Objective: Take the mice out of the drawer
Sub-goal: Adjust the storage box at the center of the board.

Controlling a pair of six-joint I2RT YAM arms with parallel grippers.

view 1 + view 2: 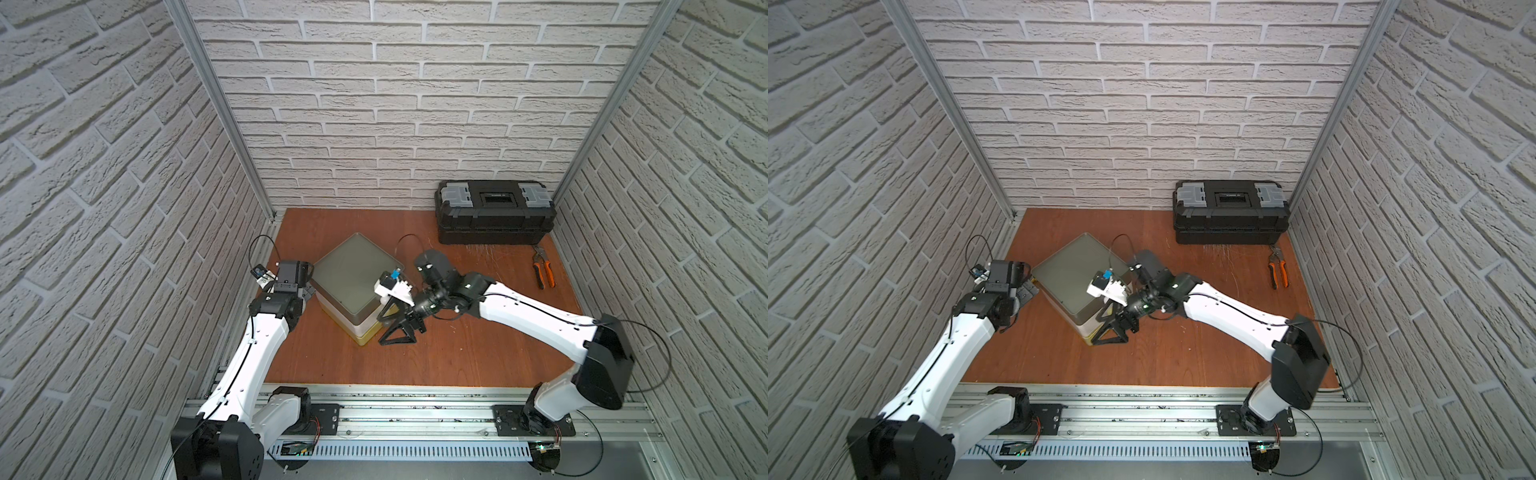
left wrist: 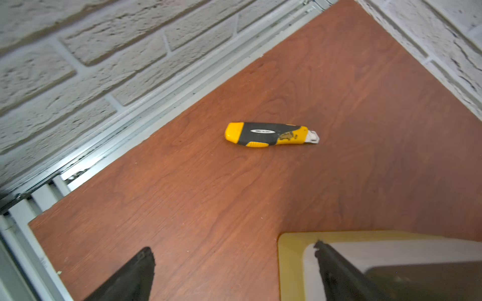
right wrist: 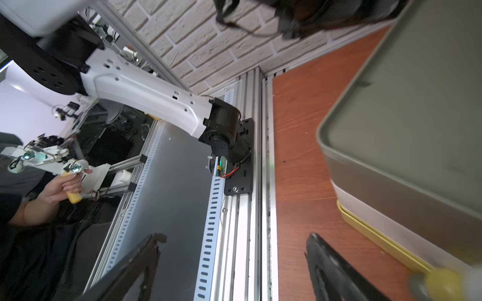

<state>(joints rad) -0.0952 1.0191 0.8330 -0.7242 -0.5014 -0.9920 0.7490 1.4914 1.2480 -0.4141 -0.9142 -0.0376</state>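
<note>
No mice show in any view. The drawer unit (image 1: 353,278) (image 1: 1075,270) is a square stack with a grey top, a white layer and a yellow bottom layer, and every layer looks pushed in. My left gripper (image 1: 308,293) (image 1: 1027,291) hangs open at the unit's left side. In the left wrist view it (image 2: 232,247) has one finger over the unit's corner (image 2: 292,260) and the other over bare wood. My right gripper (image 1: 380,330) (image 1: 1098,330) is turned on its side at the unit's front right corner, open and empty (image 3: 234,237), beside the unit (image 3: 417,104).
A yellow-black utility knife (image 2: 268,134) lies on the wood left of the unit, near the left wall. A black toolbox (image 1: 494,216) (image 1: 1229,212) stands at the back right, with orange-handled pliers (image 1: 543,268) (image 1: 1278,268) in front of it. Brick walls close three sides.
</note>
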